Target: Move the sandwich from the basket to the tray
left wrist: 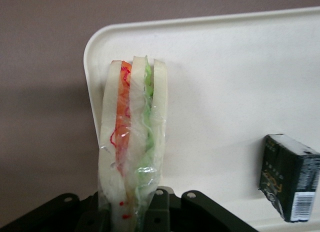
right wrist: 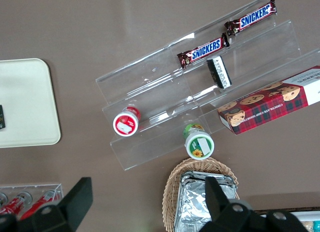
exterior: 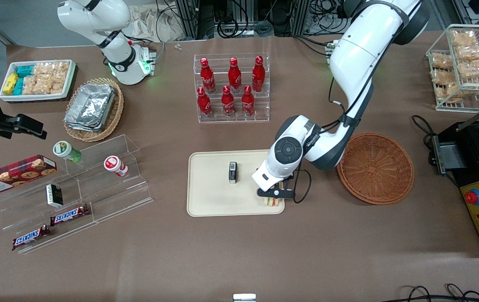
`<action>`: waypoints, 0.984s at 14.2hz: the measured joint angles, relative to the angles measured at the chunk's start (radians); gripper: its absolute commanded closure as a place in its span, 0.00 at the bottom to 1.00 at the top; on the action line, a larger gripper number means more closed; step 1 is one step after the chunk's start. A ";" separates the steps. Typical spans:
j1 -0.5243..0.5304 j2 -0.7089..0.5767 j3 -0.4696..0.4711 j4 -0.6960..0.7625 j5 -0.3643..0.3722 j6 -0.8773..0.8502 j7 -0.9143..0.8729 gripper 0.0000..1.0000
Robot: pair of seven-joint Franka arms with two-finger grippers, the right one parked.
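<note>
Small black box [exterior: 232,172] lying flat on the cream tray [exterior: 210,197] near the claw, claw [exterior: 273,197] low over the tray's corner nearest the camera, clenched on the wrapped sandwich [left wrist: 131,157], empty reddish-brown basket [exterior: 375,167] on the brown surface [exterior: 327,251] beside the working arm.

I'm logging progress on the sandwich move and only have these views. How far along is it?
Done: the basket is empty, so the sandwich has left it. In hand: the gripper is shut on the sandwich, holding it over the corner of the tray nearest the front camera and the basket, beside a small black box. Left: letting go and pulling away; whether the sandwich already touches the tray isn't clear.
</note>
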 measured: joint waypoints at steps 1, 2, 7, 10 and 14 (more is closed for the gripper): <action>0.000 0.000 0.001 -0.006 0.000 0.000 -0.012 0.92; 0.000 0.000 0.001 -0.009 0.000 0.000 -0.024 0.71; 0.000 0.000 0.001 -0.011 0.000 0.000 -0.126 0.00; 0.000 -0.001 0.001 -0.010 0.000 0.001 -0.139 0.00; 0.000 -0.013 0.001 -0.003 0.000 0.003 -0.146 0.00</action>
